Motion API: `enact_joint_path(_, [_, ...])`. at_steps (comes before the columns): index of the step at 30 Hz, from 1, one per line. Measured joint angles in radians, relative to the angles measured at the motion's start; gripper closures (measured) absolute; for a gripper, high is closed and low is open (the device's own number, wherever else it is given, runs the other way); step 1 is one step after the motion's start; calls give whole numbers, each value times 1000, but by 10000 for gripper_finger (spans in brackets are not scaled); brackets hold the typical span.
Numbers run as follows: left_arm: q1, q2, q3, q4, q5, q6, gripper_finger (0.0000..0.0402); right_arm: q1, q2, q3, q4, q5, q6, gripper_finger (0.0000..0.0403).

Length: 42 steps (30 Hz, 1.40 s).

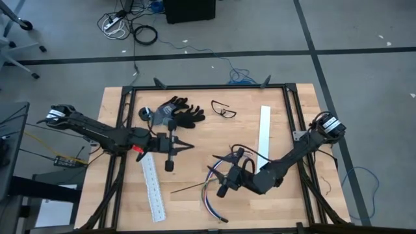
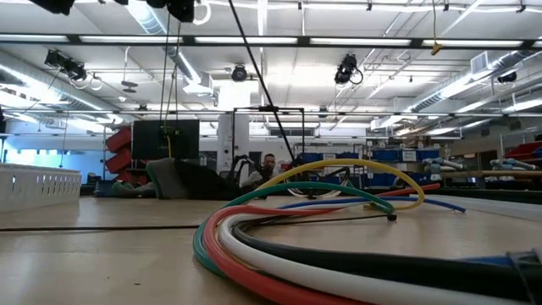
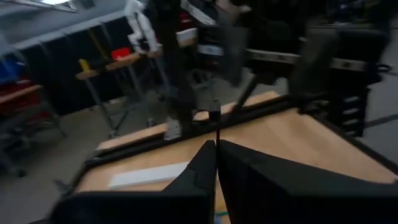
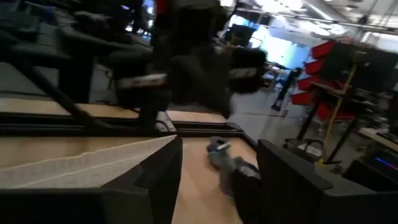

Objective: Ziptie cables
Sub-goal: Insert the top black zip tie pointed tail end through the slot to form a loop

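Observation:
The cables (image 1: 209, 195) lie in a loose bundle on the table's near middle. In the low view the cables (image 2: 322, 212) show yellow, green, red, white, black and blue strands arching over the wood. My right gripper (image 1: 225, 175) hovers open well above their far end; in its wrist view the right gripper (image 4: 217, 171) has nothing between its fingers. My left gripper (image 1: 190, 144) is left of the table's middle, pointing right. It (image 3: 216, 152) is shut on a thin black strip (image 3: 217, 127), a zip tie by its look. My left gripper pinches the thin black strip between its two shut fingers (image 3: 199, 168). The strip sticks out past the fingertips, with a small head (image 3: 214, 114) at its free end, clear of the table. How far back it reaches I cannot see.
Two long white strips lie on the table, one (image 1: 153, 185) near the left gripper and one (image 1: 264, 130) at the right. Black gloves (image 1: 179, 112) and glasses (image 1: 223, 110) sit by the far edge. A thin dark wire (image 1: 192, 187) lies left of the cables.

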Motion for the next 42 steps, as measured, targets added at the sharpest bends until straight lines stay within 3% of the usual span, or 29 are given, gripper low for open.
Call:
enact_joint_path(4, [-21,-27,27,-75,-105,118,401,-9,-1,0,64,1,-38,234])
enact_joint_path(7, [-65,-27,31,-86,-157,218,402,-26,-2,0,87,4,37,253])
enact_joint_path(11, [-136,-17,33,-86,-250,349,401,-48,-11,-2,-34,-12,307,260])
enact_joint_path(15, [-209,-4,33,-85,-367,499,401,-120,-36,-64,-66,-142,676,260])
enact_joint_path(20, [-287,61,33,-86,-558,697,401,-266,1,-245,250,-395,1075,260])
enact_joint_path(26, [-309,208,33,5,-752,976,401,-370,138,-367,768,-563,1242,260])
enact_joint_path(31, [-308,324,33,125,-792,1143,401,-419,224,-351,786,-635,1349,260])
enact_joint_path(35, [-310,391,41,150,-786,1176,401,-469,252,-344,825,-760,1434,260])
enact_joint_path(42, [-328,475,85,157,-788,1179,401,-516,253,-344,839,-835,1432,261])
